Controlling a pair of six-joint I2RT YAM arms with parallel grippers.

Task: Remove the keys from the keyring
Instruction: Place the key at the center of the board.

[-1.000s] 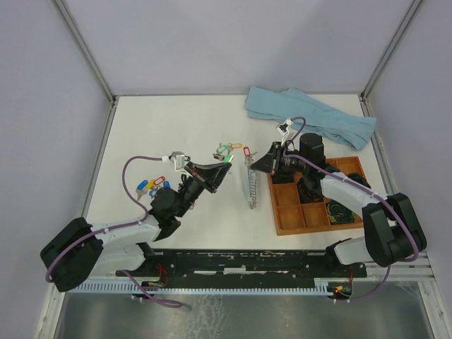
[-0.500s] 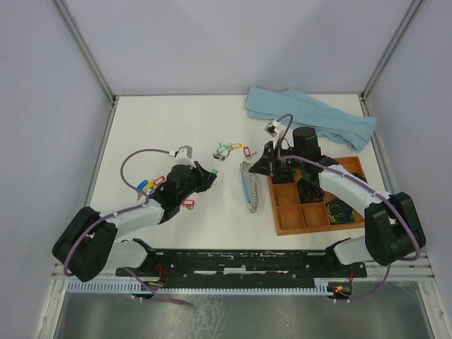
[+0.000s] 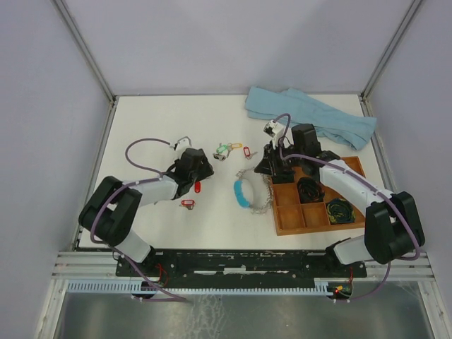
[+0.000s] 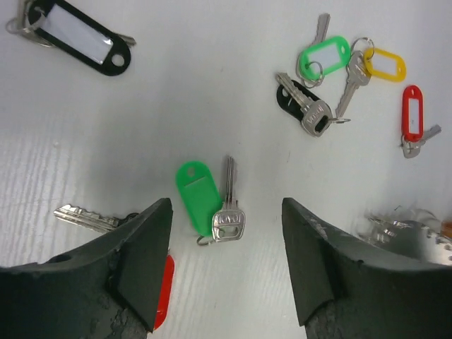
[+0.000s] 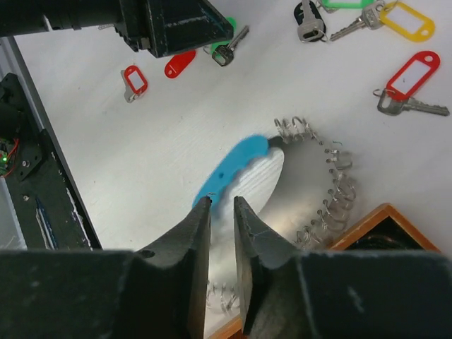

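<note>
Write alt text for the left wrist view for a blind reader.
Open black fingers frame a green-tagged key lying on the white table. Other tagged keys lie beyond: black upper left; green, yellow, red upper right.

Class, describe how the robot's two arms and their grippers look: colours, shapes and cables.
The left arm and right arm have pale grey links between bulky black joints. A purple cable loops along each. The left gripper and right gripper have matte black, wedge-shaped fingers.
</note>
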